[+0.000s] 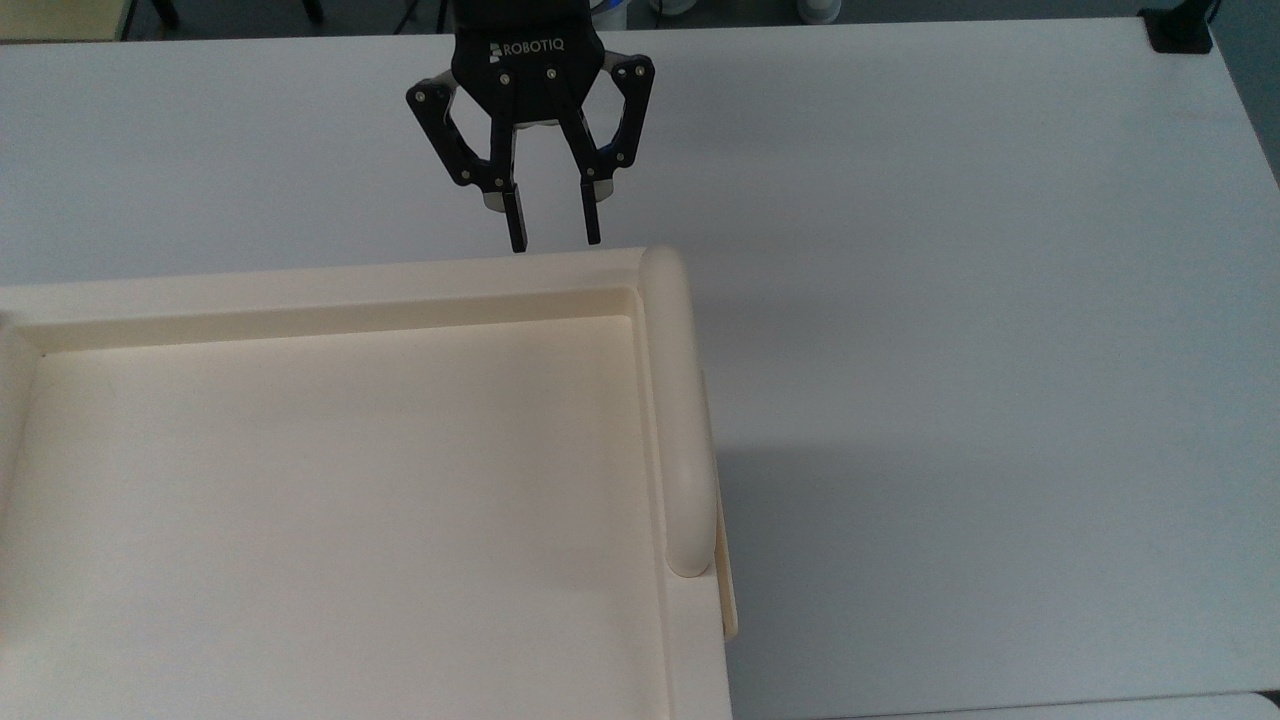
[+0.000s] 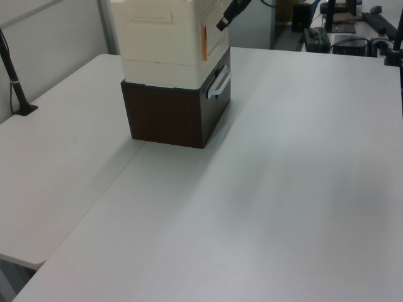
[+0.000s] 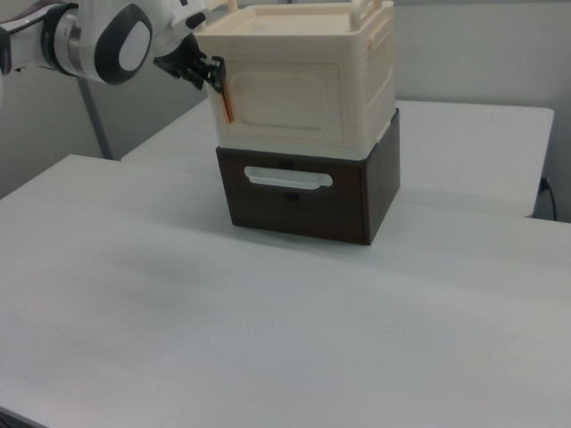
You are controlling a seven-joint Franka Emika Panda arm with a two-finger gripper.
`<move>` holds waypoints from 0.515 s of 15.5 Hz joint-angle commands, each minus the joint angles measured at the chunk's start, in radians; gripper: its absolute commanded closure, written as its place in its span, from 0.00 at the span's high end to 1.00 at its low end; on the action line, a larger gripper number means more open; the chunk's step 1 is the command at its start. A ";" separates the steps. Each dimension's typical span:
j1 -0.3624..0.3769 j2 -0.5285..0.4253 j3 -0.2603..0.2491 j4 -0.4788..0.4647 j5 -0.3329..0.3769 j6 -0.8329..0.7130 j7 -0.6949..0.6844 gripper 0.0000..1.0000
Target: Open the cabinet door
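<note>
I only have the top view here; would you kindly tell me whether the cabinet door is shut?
Observer: Yes; in the right view the cabinet door sits flush in the cream cabinet front.
Operator: Where is the claw relative to it?
Observer: The open claw is beside the door's upper corner at the right view's left, near an orange fitting.
Operator: What sits underneath?
Observer: A dark brown drawer unit with a white handle.

The cabinet door (image 3: 284, 102) is a flat cream panel with a raised rim. It stands upright and shut on the cream cabinet's front, above the dark drawer.
</note>
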 commanded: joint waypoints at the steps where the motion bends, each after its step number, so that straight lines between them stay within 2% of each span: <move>1: 0.010 0.013 -0.007 -0.006 0.035 0.038 -0.024 0.37; 8: 0.023 0.062 -0.007 -0.003 0.029 0.187 -0.015 0.39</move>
